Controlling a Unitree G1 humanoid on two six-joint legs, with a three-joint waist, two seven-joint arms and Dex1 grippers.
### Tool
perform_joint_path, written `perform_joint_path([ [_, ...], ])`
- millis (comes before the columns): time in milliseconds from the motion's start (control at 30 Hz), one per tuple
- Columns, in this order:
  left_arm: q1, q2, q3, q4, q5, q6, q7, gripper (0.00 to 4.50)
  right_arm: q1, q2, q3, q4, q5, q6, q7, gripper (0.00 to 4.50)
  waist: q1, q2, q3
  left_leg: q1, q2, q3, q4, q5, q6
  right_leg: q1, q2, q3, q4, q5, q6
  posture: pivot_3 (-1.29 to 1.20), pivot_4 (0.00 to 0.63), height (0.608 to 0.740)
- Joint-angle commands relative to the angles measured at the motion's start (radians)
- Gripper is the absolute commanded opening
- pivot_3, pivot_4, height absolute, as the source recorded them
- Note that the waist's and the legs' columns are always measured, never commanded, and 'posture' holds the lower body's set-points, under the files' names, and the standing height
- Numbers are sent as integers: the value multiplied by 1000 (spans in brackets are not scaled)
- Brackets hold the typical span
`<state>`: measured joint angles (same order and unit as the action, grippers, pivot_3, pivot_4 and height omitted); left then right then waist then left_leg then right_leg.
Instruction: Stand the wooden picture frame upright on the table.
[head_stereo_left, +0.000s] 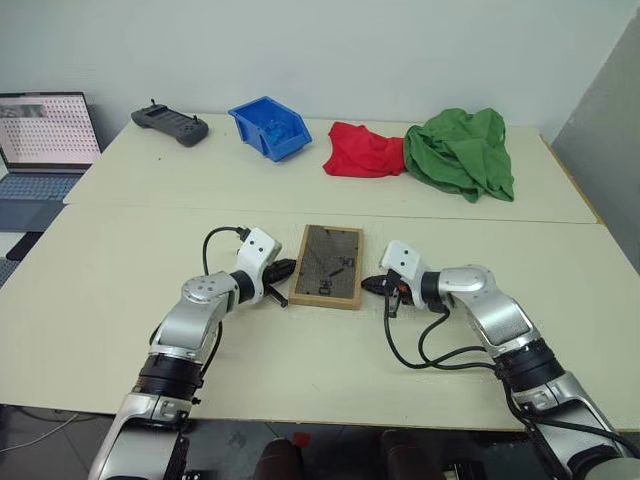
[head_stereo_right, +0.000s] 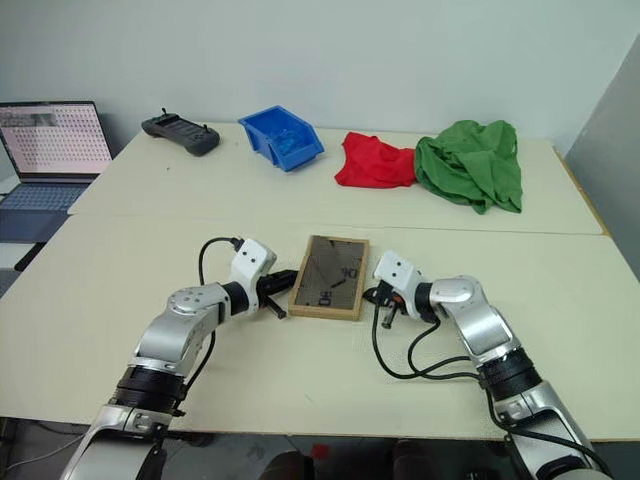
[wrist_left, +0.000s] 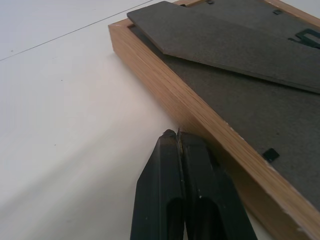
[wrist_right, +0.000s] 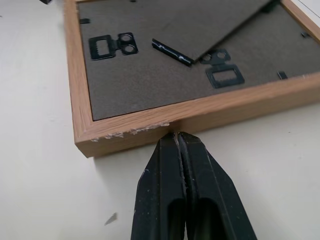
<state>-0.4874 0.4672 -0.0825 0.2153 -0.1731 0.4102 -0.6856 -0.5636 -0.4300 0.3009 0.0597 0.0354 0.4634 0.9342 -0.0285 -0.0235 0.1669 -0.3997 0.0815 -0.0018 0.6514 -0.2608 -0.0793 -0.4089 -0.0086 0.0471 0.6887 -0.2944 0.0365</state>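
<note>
In the head view, both black two-finger grippers, the left gripper (head_stereo_left: 283, 268) and the right gripper (head_stereo_left: 372, 284), are pressed together, holding nothing. Between them the small light-wood picture frame (head_stereo_left: 328, 265) lies face down on the cream table (head_stereo_left: 100, 280).

In the left wrist view, its long wooden edge is just beside the fingertips (wrist_left: 172, 137).

In the right wrist view, a chipped corner is near the tips. The frame looks stiff and light, with a possibly fragile front; I would hold the wooden edges.

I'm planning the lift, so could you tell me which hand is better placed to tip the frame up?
Roughly equal, perhaps right: right hand shut, tips at the wooden picture frame edge; left hand likewise.
</note>
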Motion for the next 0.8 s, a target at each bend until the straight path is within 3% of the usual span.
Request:
perform_joint_path([
  [33,-14,-1,-14,-46,-3,8,-31,69,-7,-19,-14,-51,-4,15,-19,77,0,0,0,0,0,0,0,0,0,0,0,0,0,0,0,0,150,740],
  [200,57,88,-25,-212,-64,132,-153,69,-69,-28,-38,91,-63,-50,-106,77,-1,0,0,0,0,0,0,0,0,0,0,0,0,0,0,0,150,740],
  [300,81,149,56,-269,-161,224,-216,69,-103,-21,-49,164,-70,-85,-135,77,-3,0,0,0,0,0,0,0,0,0,0,0,0,0,0,0,150,740],
  [400,66,230,143,-239,-299,372,-324,531,-124,-17,-51,218,-73,-119,-141,0,-4,0,0,0,0,0,0,0,0,0,1,0,0,0,0,0,150,740],
  [533,18,292,202,-133,-433,577,-403,1556,-133,-9,-49,269,-69,-161,-129,0,-4,0,0,1,0,0,-1,0,0,0,1,0,-1,0,0,0,150,740],
  [700,-91,269,231,22,-561,906,-397,2623,-130,7,-47,319,-71,-208,-123,0,-4,0,0,0,0,-1,0,0,0,1,0,-1,-1,0,0,0,150,740],
  [800,-128,271,185,100,-578,982,-438,3210,-126,22,-54,319,-60,-210,-123,0,-7,0,0,1,0,-1,0,0,0,1,1,-1,0,0,0,0,150,740],
])
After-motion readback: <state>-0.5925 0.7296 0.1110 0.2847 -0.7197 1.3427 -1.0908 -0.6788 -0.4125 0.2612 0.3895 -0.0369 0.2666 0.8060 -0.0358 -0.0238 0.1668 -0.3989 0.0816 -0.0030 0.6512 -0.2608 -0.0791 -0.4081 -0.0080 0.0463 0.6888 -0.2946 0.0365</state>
